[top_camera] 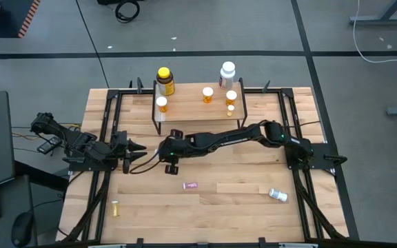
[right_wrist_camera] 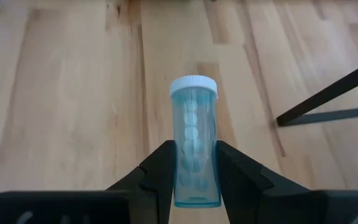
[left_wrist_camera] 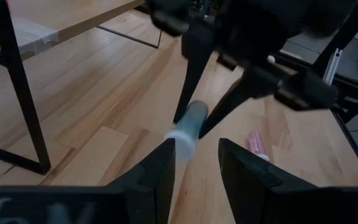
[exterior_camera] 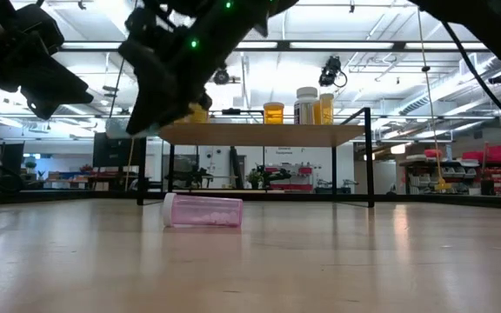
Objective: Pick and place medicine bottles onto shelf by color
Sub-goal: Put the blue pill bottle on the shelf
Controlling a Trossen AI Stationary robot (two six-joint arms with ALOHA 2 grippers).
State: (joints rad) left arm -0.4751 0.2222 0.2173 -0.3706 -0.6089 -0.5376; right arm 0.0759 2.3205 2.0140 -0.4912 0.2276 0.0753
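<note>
My right jaws [right_wrist_camera: 193,180] clamp a teal vial [right_wrist_camera: 193,146], white-capped with round pills stacked inside, above the counter [top_camera: 240,207] before the shelf [top_camera: 191,110]. My left jaws [left_wrist_camera: 196,168] stand apart nearby. A pink vial [exterior_camera: 203,210] lies on its side.

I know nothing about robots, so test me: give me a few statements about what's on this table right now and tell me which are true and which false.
1. The right gripper has its jaws closed on a teal vial. True.
2. The pink vial stands upright on the shelf. False: it lies on its side on the table.
3. A big yellow bottle sits on the shelf. True.
4. The left gripper holds an orange vial. False: its jaws are empty.
</note>
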